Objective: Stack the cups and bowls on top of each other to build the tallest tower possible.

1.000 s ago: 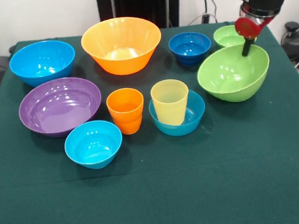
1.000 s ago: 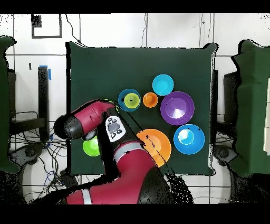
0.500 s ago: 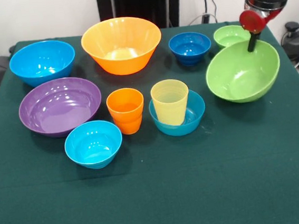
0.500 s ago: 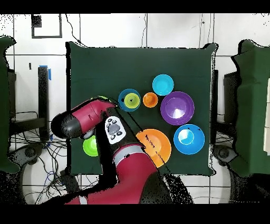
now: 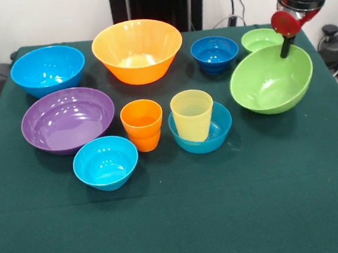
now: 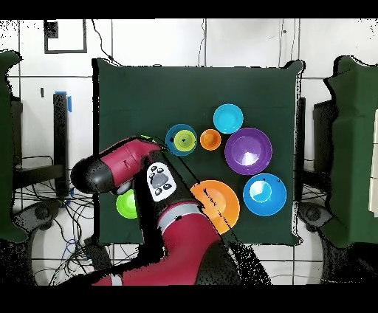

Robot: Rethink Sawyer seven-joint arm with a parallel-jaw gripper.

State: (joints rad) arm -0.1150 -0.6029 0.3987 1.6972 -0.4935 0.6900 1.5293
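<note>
gripper (image 5: 284,48): pinching far rim of large green bowl (image 5: 271,82) | bowl: tilted, raised off table (image 5: 178,221) | yellow cup (image 5: 192,115): upright inside light blue bowl (image 5: 216,135)

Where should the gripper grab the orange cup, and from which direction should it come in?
Probably by the rim, from straight above. The orange cup stands upright with its mouth open upward, so one finger could go inside and one outside the wall. Its far rim looks the safest spot: the yellow cup in the light blue bowl stands close on one side, the purple bowl on the other.
</note>
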